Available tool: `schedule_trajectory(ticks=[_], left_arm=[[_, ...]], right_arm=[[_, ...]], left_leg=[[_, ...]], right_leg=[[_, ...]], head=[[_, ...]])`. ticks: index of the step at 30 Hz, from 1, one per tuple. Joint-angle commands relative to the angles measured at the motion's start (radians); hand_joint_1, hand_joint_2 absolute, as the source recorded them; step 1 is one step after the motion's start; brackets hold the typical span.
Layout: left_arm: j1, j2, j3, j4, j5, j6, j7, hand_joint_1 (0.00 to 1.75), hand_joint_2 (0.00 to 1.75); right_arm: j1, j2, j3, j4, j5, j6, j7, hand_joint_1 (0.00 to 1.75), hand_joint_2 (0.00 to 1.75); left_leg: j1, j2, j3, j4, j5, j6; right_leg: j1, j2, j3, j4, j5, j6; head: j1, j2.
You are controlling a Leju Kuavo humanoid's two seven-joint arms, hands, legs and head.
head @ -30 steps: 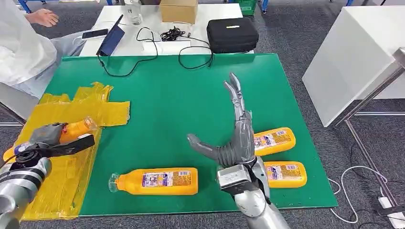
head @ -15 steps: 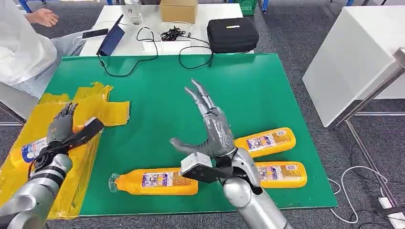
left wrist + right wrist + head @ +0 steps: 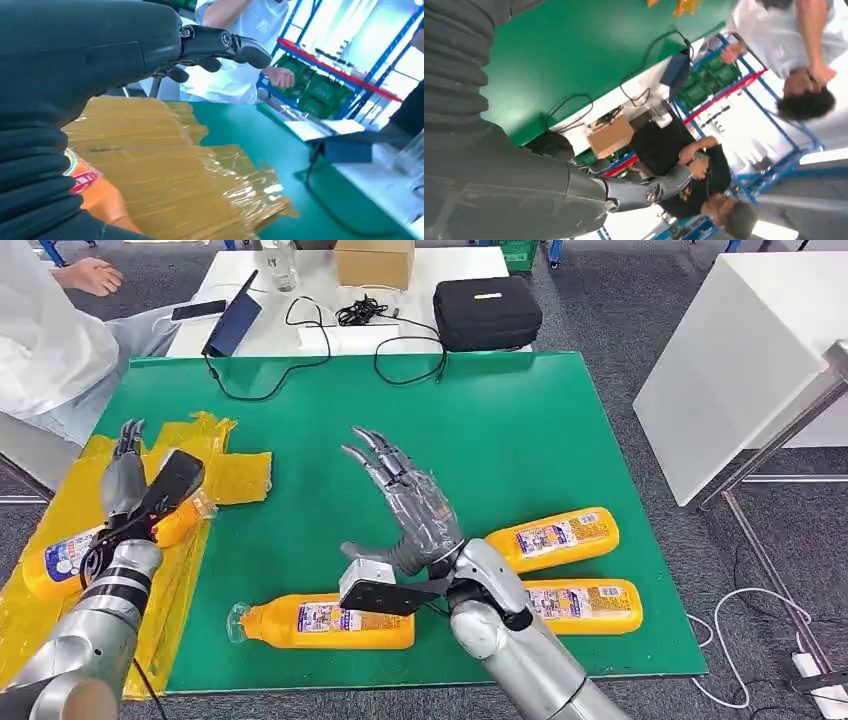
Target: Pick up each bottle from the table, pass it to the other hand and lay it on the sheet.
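An orange bottle point(image 3: 62, 562) with a white label lies on the yellow sheet point(image 3: 225, 475) at the table's left; its orange body point(image 3: 97, 196) shows under my palm in the left wrist view. My left hand point(image 3: 140, 490) hovers over its neck end, fingers straight and apart, holding nothing. A second bottle point(image 3: 330, 621) lies near the front edge. Two other bottles point(image 3: 556, 535) point(image 3: 588, 603) lie at the front right. My right hand point(image 3: 405, 508) is raised above the green table point(image 3: 520, 420), fingers spread and empty, just behind the front bottle.
Behind the green table stands a white table with a black case point(image 3: 486, 310), a cardboard box point(image 3: 373, 260), cables and a phone. A person in white point(image 3: 45, 340) sits at the far left. A white cabinet point(image 3: 740, 360) stands to the right.
My left hand let go of the bottle, which now lies on the sheet, and opened with its fingers straight. My right hand swung left and lower, toward the front bottle.
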Motion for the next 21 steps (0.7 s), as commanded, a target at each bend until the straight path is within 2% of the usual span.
schedule_trajectory(ticks=[1,4,5,8,12,14,18,21], left_arm=[[-0.028,-0.095,0.028,-0.116,0.143,-0.027,-0.027,0.00,1.75],[-0.034,-0.127,0.007,-0.140,0.194,-0.040,-0.045,0.00,1.75],[-0.036,-0.137,-0.006,-0.145,0.216,-0.051,-0.050,0.00,1.75],[-0.041,-0.151,-0.031,-0.138,0.253,-0.043,-0.059,0.00,1.75],[-0.041,-0.149,-0.034,-0.134,0.259,-0.041,-0.061,0.00,1.75],[-0.039,-0.147,-0.037,-0.128,0.284,-0.040,-0.068,0.00,1.75],[-0.003,-0.146,-0.031,-0.152,0.332,-0.034,-0.082,0.00,1.75],[0.035,-0.147,-0.020,-0.183,0.358,-0.036,-0.086,0.00,1.75]], right_arm=[[-0.150,0.010,0.170,0.269,0.028,0.095,0.021,0.00,1.75],[-0.218,0.047,0.258,0.410,-0.008,0.175,-0.008,0.00,1.75],[-0.235,0.061,0.285,0.447,-0.051,0.218,-0.049,0.00,1.75],[-0.252,0.060,0.339,0.447,-0.142,0.275,-0.107,0.00,1.75],[-0.249,0.053,0.347,0.426,-0.152,0.278,-0.100,0.00,1.75],[-0.241,0.031,0.360,0.380,-0.212,0.293,-0.111,0.00,1.75],[-0.181,-0.029,0.370,0.256,-0.250,0.256,-0.120,0.00,1.75],[-0.125,-0.075,0.353,0.207,-0.216,0.202,-0.098,0.00,1.75]], left_leg=[[0.002,0.000,0.003,0.001,-0.001,-0.001],[0.001,0.000,0.002,0.000,0.000,-0.001],[0.002,0.000,0.003,0.001,-0.001,-0.001],[0.001,-0.001,0.002,0.000,-0.001,-0.001],[0.001,-0.001,0.003,0.001,-0.002,-0.001],[0.002,0.000,0.003,0.001,-0.002,-0.001],[0.002,-0.001,0.005,0.000,-0.002,-0.001],[0.001,-0.002,0.003,-0.001,0.000,0.000]], right_leg=[[0.002,-0.001,0.004,-0.001,-0.001,-0.001],[0.001,-0.001,0.002,0.000,0.000,0.000],[0.002,-0.001,0.004,-0.001,0.000,-0.001],[0.001,-0.002,0.003,0.000,-0.001,-0.001],[0.002,-0.002,0.005,0.000,-0.001,-0.001],[0.002,-0.002,0.005,-0.001,-0.001,-0.001],[0.002,-0.003,0.007,-0.001,-0.002,-0.001],[0.001,-0.002,0.005,-0.002,-0.001,0.000]], head=[[0.000,0.000],[0.000,0.000],[0.000,0.000],[0.000,0.000],[0.000,0.000],[0.000,0.000],[0.000,0.000],[0.000,0.000]])
